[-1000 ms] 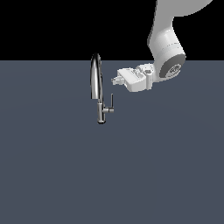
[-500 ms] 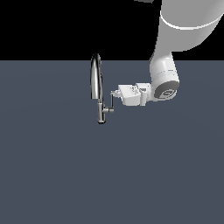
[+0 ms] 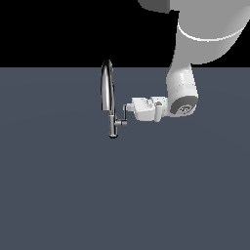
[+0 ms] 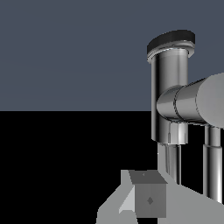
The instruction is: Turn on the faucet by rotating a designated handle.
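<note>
One faucet, one handle, one tool, one arm.

Flat, even simulator light, no cast shadows.
Both views sharp (no blur or edge distortion); bright streaks glint along the chrome faucet, black void beyond.

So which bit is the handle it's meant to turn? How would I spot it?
Find the shiny faucet with the tall arched spout on the grey floor. Low on its stem, on the exterior view's right, a short dark stub bends up into a slim rod: that is the handle. It is thin and dark and sits right at the tip of the white hand.
</note>
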Tool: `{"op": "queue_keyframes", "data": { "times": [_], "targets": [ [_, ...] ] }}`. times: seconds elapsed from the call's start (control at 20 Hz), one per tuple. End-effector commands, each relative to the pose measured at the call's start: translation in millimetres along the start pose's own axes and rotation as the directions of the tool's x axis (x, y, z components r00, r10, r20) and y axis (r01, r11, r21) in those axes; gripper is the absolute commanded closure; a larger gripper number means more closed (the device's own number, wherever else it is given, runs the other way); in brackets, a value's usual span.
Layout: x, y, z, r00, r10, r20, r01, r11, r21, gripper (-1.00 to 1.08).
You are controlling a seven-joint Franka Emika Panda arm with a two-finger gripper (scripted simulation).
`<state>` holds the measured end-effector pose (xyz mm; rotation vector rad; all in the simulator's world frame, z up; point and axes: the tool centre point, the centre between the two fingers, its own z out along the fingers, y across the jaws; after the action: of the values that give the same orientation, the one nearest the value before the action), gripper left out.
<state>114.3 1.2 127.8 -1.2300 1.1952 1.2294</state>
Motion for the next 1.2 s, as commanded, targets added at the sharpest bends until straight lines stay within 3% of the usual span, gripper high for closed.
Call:
{"op": "queue_keyframes", "data": {
  "times": [0.0,1.15],
  "targets": [
    [0,0,0,1.0,0.0,0.0,0.0,1.0,0.0,1.08],
    [-12,47,0,1.0,0.0,0.0,0.0,1.0,0.0,1.08]
  ]
}}
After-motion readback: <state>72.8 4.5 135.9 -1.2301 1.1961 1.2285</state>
